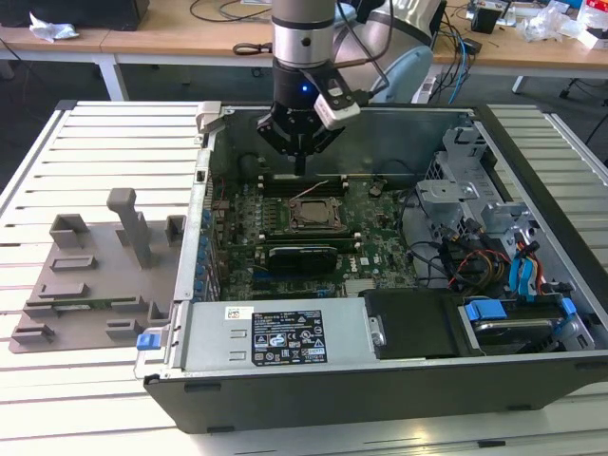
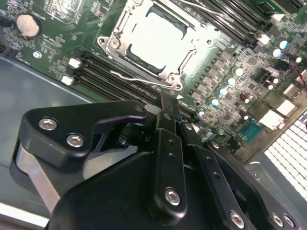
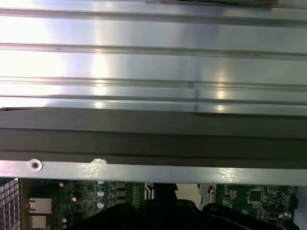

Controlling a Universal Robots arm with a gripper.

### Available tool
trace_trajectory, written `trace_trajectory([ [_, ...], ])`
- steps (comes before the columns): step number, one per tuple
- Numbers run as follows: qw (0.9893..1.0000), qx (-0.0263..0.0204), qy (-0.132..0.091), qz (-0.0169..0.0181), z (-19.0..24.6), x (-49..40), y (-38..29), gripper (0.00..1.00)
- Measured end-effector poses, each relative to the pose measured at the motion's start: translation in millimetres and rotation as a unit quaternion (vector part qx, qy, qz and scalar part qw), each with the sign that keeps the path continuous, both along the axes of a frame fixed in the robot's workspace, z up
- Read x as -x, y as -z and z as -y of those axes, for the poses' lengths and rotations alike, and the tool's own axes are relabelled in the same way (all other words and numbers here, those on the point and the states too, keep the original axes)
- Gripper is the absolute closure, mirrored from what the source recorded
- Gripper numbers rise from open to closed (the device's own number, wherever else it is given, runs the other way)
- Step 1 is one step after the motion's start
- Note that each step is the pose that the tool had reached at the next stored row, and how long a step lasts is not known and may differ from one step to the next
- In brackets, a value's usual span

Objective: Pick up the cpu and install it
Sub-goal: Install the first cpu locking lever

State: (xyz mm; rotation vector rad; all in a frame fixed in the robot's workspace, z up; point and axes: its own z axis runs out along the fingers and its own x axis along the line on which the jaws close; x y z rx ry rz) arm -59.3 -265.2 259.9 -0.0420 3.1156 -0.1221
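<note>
The cpu (image 2: 158,40) lies flat in the socket on the green motherboard, its pale silvery top showing inside the metal socket frame (image 2: 117,45). In the exterior view the cpu (image 1: 314,213) is at the middle of the open computer case. A thin wire lever (image 2: 139,78) runs along the frame's edge nearest the gripper. My gripper (image 1: 299,167) hangs a little above the board, over the memory slots (image 1: 285,185) just behind the socket. Its black fingers (image 2: 168,108) are shut together with nothing between them, and it touches nothing.
The case walls (image 1: 201,204) ring the board. A long black card (image 1: 302,255) sits in front of the socket, with a power supply (image 1: 275,334) and drive bays with cables (image 1: 503,285) nearby. A grey fixture plate (image 1: 95,275) lies on the slatted table at the exterior view's left.
</note>
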Motion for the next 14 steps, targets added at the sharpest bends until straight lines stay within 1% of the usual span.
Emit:
trace_trajectory([
  [5,1.0,-0.0001,0.0,-0.0012,0.0,-9.0,0.2,0.89],
  [7,1.0,-0.0001,0.0,-0.0022,0.0,-12.6,1.5,0.89],
  [9,1.0,0.0,0.0,-0.004,0.0,-13.4,5.7,0.89],
  [10,1.0,0.0,0.0,-0.0044,0.0,-13.7,7.0,0.89],
  [14,1.0,-0.0001,0.0,-0.0049,0.0,-13.9,8.8,0.89],
])
